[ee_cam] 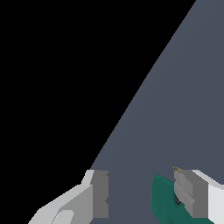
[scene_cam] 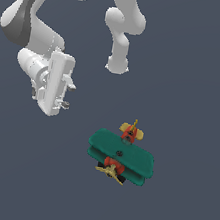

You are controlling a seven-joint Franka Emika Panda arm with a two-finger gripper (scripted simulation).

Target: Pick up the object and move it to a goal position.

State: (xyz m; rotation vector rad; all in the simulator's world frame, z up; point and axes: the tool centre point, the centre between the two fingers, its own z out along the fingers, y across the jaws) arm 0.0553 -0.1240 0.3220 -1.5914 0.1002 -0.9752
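1. Resting on the grey tabletop (scene_cam: 197,86), the biplane (scene_cam: 120,156) sits upright on its wheels, low and a little toward the exterior view's right, with nothing else near it.
2. Its body runs from the yellow tail fins, farther up in the exterior view, down to the yellow propeller (scene_cam: 110,172) nearest the camera; the two teal wings (scene_cam: 125,154) cross that line, long from the exterior view's left to its right and slightly slanted.
3. The hand (scene_cam: 66,96) hangs above and toward the exterior view's left of the plane, well apart from it, fingers pointing sideways toward the exterior view's right and not down at the tabletop.
4. Judged from that, the coming move must carry the hand toward the exterior view's right and downward.
5. In the wrist view the two fingers (ee_cam: 99,194) stand wide apart with bare tabletop between them; they grip nothing and touch nothing.
6. A teal wing edge shows in the wrist view just beside one finger, partly behind it, so the plane lies off to one side of the gap, not centred in it.
7. Closing across the narrow red body looks easier than spanning the wings, though how wide the fingers can go against the wings cannot be told.
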